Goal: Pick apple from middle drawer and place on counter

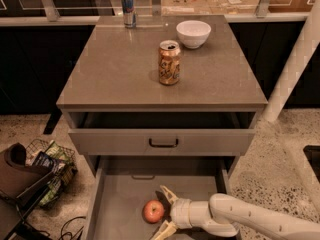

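The red apple (153, 211) lies on the grey floor of the open middle drawer (120, 199), near its front. My gripper (165, 211) reaches in from the right, just right of the apple. It is open, with one pale finger (168, 194) behind the apple and the other in front of it, at the apple's right side. I cannot tell if the fingers touch it. The grey-brown counter (120, 69) is above, with the shallower drawer (162, 141) and its dark handle slightly pulled out below it.
On the counter stand an orange soda can (169, 62), a white bowl (193, 33) and a blue-silver can (128, 8) at the back. A wire basket with packets (50, 171) and a dark bag (20, 171) lie on the floor at left. A white post (292, 69) stands at right.
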Controlling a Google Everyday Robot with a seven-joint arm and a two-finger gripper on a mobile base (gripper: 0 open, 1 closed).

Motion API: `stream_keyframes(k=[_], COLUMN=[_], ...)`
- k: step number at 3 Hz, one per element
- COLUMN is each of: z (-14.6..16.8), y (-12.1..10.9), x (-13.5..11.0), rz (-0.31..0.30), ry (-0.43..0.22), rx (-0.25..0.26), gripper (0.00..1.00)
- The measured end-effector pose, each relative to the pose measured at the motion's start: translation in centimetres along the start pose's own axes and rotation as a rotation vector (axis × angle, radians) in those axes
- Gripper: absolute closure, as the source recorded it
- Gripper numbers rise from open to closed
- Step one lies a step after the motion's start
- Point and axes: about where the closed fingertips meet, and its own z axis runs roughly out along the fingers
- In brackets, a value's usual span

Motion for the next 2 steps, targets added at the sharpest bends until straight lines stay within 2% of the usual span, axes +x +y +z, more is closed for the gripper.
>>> stream_keyframes(k=[1,2], z=[1.22,1.82], y=[-0.23,-0.5], x=[0.31,0.62], rz=[0.012,0.03], ry=[-0.011,-0.035], rx=[-0.014,-0.029], gripper=[0.18,0.48])
